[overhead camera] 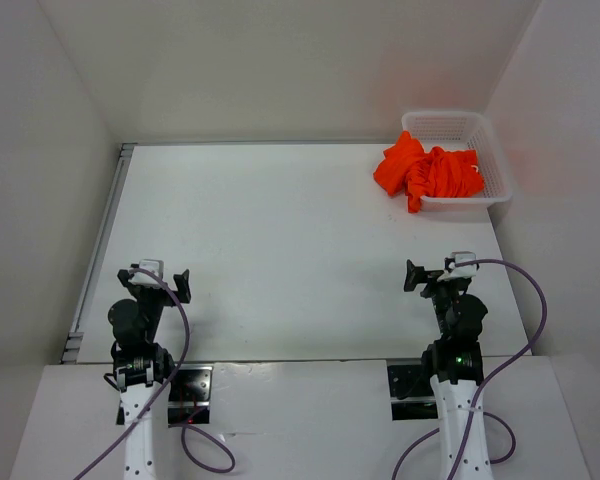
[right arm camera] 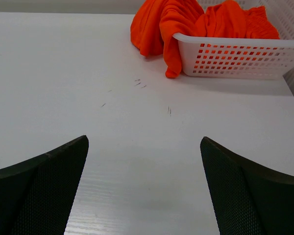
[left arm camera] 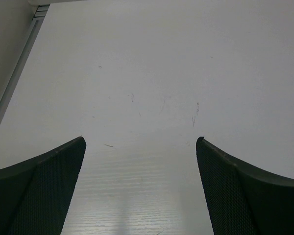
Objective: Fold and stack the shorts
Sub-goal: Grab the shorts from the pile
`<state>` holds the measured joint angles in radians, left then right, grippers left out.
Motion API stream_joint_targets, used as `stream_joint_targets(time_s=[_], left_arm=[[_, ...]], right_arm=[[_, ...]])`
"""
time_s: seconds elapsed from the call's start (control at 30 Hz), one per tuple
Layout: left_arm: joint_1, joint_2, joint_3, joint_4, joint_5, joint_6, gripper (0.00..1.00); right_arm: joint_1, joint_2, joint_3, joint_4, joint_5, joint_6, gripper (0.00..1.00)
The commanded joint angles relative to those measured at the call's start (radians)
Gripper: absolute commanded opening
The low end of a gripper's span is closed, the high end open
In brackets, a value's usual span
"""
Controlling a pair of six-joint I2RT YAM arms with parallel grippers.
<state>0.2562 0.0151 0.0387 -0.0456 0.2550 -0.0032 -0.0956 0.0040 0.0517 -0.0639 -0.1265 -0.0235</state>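
Note:
The bright orange-red shorts (overhead camera: 427, 170) lie crumpled in a heap in a white plastic basket (overhead camera: 492, 150) at the far right of the table, with part of the cloth spilling over its left rim onto the table. They also show at the top of the right wrist view (right arm camera: 186, 22). My left gripper (overhead camera: 160, 280) is open and empty at the near left. My right gripper (overhead camera: 435, 275) is open and empty at the near right, well short of the basket. In both wrist views the fingers are wide apart over bare table (left arm camera: 140, 147) (right arm camera: 144, 147).
White walls enclose the table on the left, back and right. A metal rail (overhead camera: 100, 240) runs along the table's left edge. The basket (right arm camera: 240, 54) sits against the right wall. Cables trail from both arm bases at the near edge.

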Motion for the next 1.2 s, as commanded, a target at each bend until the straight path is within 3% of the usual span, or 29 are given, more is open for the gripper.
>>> stream_joint_targets(time_s=[0.0,0.17,0.2,0.23,0.27,0.3,0.33,0.37,0.4,0.43,0.47,0.5,0.53,0.6,0.67,0.8,0.93,0.97,1.0,1.03,1.07,1.1,1.17], left_arm=[[-0.002,-0.02,-0.031,0.029,-0.003,0.003,1.0],[-0.002,-0.02,-0.031,0.029,0.024,0.003,1.0],[-0.002,-0.02,-0.017,0.029,0.061,0.003,1.0],[-0.002,-0.02,0.009,0.004,0.179,0.003,1.0],[-0.002,-0.02,0.009,0.013,0.258,0.003,1.0],[-0.002,-0.02,0.024,0.013,0.279,0.003,1.0],[-0.002,-0.02,0.033,0.068,0.297,0.003,1.0],[-0.002,-0.02,0.02,0.179,0.288,0.003,1.0],[-0.002,-0.02,0.01,0.24,0.276,0.003,1.0],[-0.002,-0.02,0.0,0.289,0.324,0.003,1.0],[-0.002,-0.02,-0.009,0.289,0.445,0.003,1.0],[-0.002,-0.02,0.013,0.179,0.554,0.003,1.0],[-0.002,-0.009,0.013,-0.04,0.588,0.003,1.0],[-0.002,-0.018,0.013,0.06,0.567,0.003,1.0],[-0.002,0.008,0.023,0.33,0.549,0.003,1.0],[-0.051,0.129,0.143,0.337,0.56,0.003,1.0],[-0.109,0.562,0.399,0.299,0.463,0.003,1.0],[-0.138,0.662,0.487,0.197,0.407,0.003,1.0],[-0.153,0.869,0.691,0.111,0.406,0.003,1.0],[-0.169,0.972,0.796,0.022,0.406,0.003,1.0],[-0.201,1.065,0.894,-0.129,0.394,0.003,1.0],[-0.219,1.224,1.046,-0.181,0.376,0.003,1.0],[-0.259,1.324,1.119,-0.223,0.314,0.003,1.0]], right_arm=[[-0.006,-0.007,-0.055,0.061,0.014,0.004,1.0],[-0.006,-0.007,-0.055,0.061,0.014,0.004,1.0],[-0.006,-0.007,-0.04,0.061,-0.025,-0.024,1.0],[-0.006,-0.007,-0.039,0.081,-0.227,-0.088,1.0],[-0.006,-0.007,-0.023,0.093,-0.358,-0.389,1.0],[-0.006,-0.007,-0.012,0.119,-0.568,-0.445,1.0],[-0.006,-0.007,-0.003,0.098,-0.691,-0.631,1.0],[-0.006,-0.007,0.003,-0.182,-0.785,-1.418,0.98],[-0.006,-0.007,0.004,-0.185,-0.786,-1.54,0.98],[-0.006,-0.007,-0.022,-0.089,-0.773,-1.506,1.0],[-0.006,-0.007,-0.048,-0.024,-0.754,-1.662,1.0],[-0.006,-0.007,-0.049,-0.01,-0.754,-1.688,0.99],[-0.006,-0.007,-0.049,0.027,-0.754,-1.675,0.99],[-0.006,-0.007,-0.038,0.184,-0.815,-1.624,0.99],[0.005,-0.007,-0.009,0.336,-0.852,-1.505,1.0],[0.062,0.075,0.172,0.322,-0.828,-1.452,1.0],[0.123,0.523,0.558,0.179,-0.73,-1.373,1.0],[0.146,0.603,0.639,0.159,-0.629,-1.298,0.99],[0.172,0.684,0.719,0.15,-0.554,-1.202,0.99],[0.206,0.835,0.881,0.109,-0.464,-0.987,0.99],[0.29,0.917,0.968,0.069,-0.232,-0.884,0.99],[0.333,1.085,1.138,-0.014,-0.09,-0.674,0.99],[0.414,1.239,1.294,-0.121,0.129,-0.526,0.99]])
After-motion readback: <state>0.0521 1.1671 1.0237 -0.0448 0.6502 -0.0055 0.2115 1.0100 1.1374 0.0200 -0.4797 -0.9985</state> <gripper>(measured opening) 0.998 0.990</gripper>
